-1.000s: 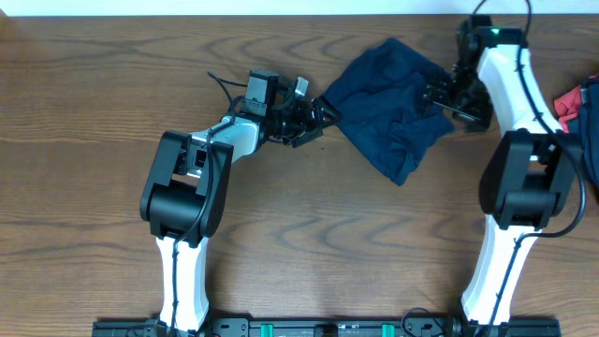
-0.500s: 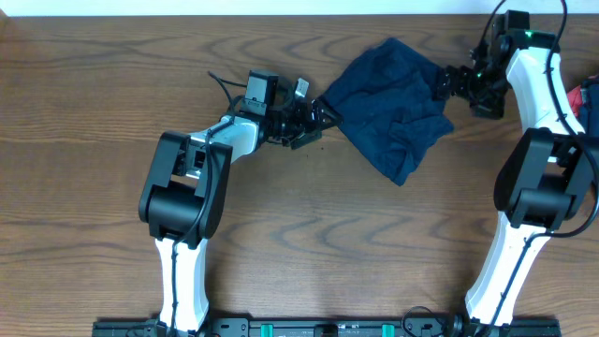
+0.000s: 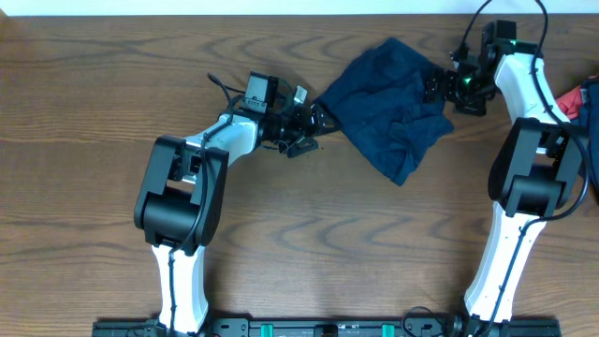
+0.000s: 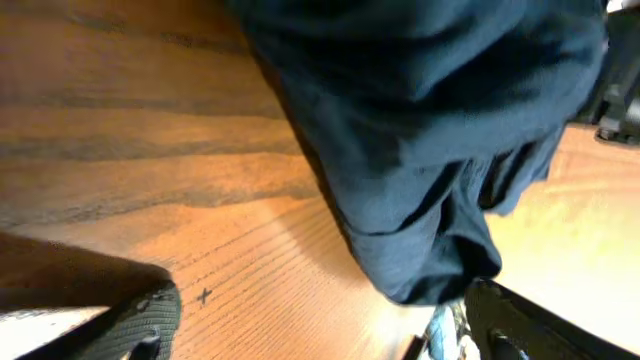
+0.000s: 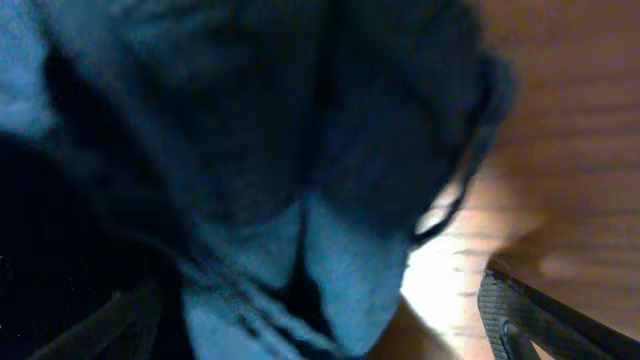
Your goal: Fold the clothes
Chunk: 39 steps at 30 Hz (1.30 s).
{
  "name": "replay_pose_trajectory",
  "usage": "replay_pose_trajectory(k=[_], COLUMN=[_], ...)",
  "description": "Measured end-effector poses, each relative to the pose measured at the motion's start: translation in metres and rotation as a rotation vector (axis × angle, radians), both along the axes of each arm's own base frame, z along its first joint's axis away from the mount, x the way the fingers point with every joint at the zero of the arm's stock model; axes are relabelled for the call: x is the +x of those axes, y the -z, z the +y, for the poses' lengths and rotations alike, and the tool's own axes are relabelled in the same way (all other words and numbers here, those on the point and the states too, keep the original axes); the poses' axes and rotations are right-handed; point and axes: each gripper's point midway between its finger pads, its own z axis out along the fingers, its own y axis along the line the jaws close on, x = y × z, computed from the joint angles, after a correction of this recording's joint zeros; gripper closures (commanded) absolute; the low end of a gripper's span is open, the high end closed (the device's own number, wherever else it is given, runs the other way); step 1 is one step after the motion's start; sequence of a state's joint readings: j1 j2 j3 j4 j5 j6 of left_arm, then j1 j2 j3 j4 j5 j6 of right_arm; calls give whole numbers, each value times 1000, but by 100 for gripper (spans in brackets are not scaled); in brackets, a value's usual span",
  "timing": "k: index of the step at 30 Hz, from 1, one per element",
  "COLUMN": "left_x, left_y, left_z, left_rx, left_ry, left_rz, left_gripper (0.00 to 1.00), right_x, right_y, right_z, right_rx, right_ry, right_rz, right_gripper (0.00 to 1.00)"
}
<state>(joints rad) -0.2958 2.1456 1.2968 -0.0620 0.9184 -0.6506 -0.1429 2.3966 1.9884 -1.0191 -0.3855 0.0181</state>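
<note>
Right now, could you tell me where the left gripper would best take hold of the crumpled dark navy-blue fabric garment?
Probably the left corner of the dark navy-blue fabric garment, approached low from the left along the wooden table. That corner tapers to a thin edge pointing at the left gripper, which stands open towards it, while the middle is bunched in folds.

Robotics lab bench, not home.
- Two white-and-black arms, left arm (image 3: 178,192) and right arm (image 3: 524,178), stand on black rail (image 3: 328,329) along near edge of counter (image 3: 84,140).
- Loose cables (image 3: 217,86) run over arm joints.
- Wood-grain counter carries fabric: navy clothes (image 3: 388,108), red cloth (image 3: 576,101) at right edge.
- White strip (image 3: 234,6) beyond far edge.
</note>
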Motion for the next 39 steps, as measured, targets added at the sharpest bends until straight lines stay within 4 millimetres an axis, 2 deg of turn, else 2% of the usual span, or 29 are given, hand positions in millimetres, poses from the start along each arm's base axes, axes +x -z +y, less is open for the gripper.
replay_pose_trajectory(k=[4, 10, 13, 14, 18, 19, 23, 26, 27, 30, 33, 36, 39], left_x=[22, 63, 80, 84, 94, 95, 99, 101, 102, 104, 105, 103, 102], left_y=[-3, -19, -27, -28, -28, -28, -29, -30, -30, -30, -31, -32, -33], left_z=[3, 14, 26, 31, 51, 55, 68, 76, 78, 85, 89, 89, 87], left_rx=[34, 31, 17, 17, 16, 14, -1, -11, -13, -14, -19, -30, -40], left_ry=[-58, -185, -259, -277, -343, -353, -377, -386, -390, -402, -405, -396, -384], left_rz=[-92, -237, -260, -262, -236, -231, -214, -207, -205, -204, -202, -199, -194], left_gripper=[2, 2, 2, 2, 2, 2, 2, 2, 2, 2, 2, 2, 2], right_x=[-6, -23, -36, -40, -52, -56, -73, -87, -90, -98, -94, -83, -72], right_y=[-5, -14, -16, -16, -8, -5, 1, 2, 1, 4, 13, 14, 5], right_z=[14, 40, 56, 62, 69, 68, 52, 45, 43, 41, 41, 43, 45], right_rx=[82, 209, 232, 231, 146, 108, -9, -55, -64, -84, -100, -109, -117], right_ry=[-38, -80, -106, -114, -77, -56, 46, 89, 96, 116, 85, 41, 13], right_rz=[9, 61, 111, 132, 219, 250, 364, 433, 451, 486, 451, 388, 326], right_gripper=[1, 1, 6, 12, 60, 64, 61, 65, 63, 49, 37, 33, 30])
